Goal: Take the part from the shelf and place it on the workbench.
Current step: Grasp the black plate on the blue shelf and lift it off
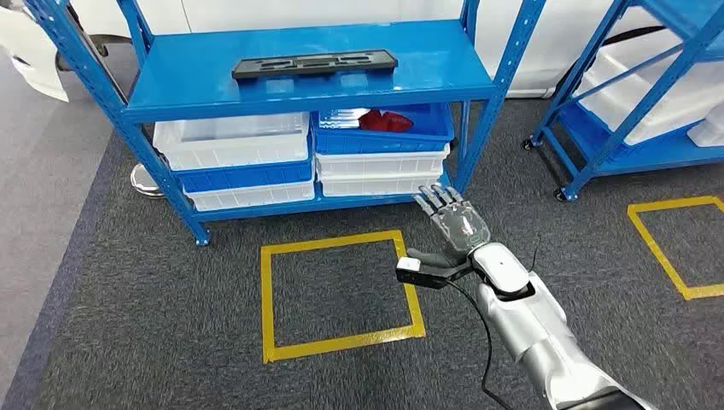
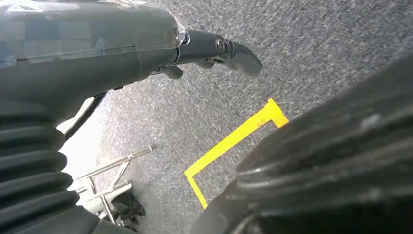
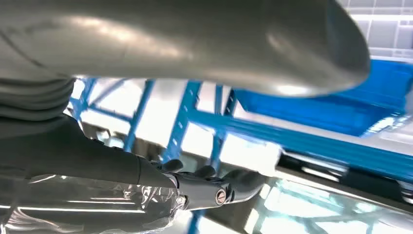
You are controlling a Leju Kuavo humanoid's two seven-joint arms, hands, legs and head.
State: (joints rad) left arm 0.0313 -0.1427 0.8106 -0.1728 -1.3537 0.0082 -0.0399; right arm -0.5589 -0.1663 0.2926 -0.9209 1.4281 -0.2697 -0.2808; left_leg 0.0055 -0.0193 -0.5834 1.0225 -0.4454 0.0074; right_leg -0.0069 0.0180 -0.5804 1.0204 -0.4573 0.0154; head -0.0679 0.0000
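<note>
A long flat black plastic part (image 1: 315, 66) with cut-out slots lies on the top board of the blue steel shelf (image 1: 171, 90), near the board's middle and clear of both hands. Under that board sit white plastic bins (image 1: 232, 141) and blue plastic bins (image 1: 427, 137), stacked — one blue bin holds something red (image 1: 386, 120).

The right hand (image 1: 452, 231) reaches forward on its silver arm over the grey carpet (image 1: 154, 325), fingers spread and holding nothing, thumb out to the side, well short of the part and below shelf height. It hovers beside a yellow tape square (image 1: 269, 295) on the floor.

The left hand (image 2: 146, 48) hangs low over the carpet — its fingers are straight and hold nothing.
</note>
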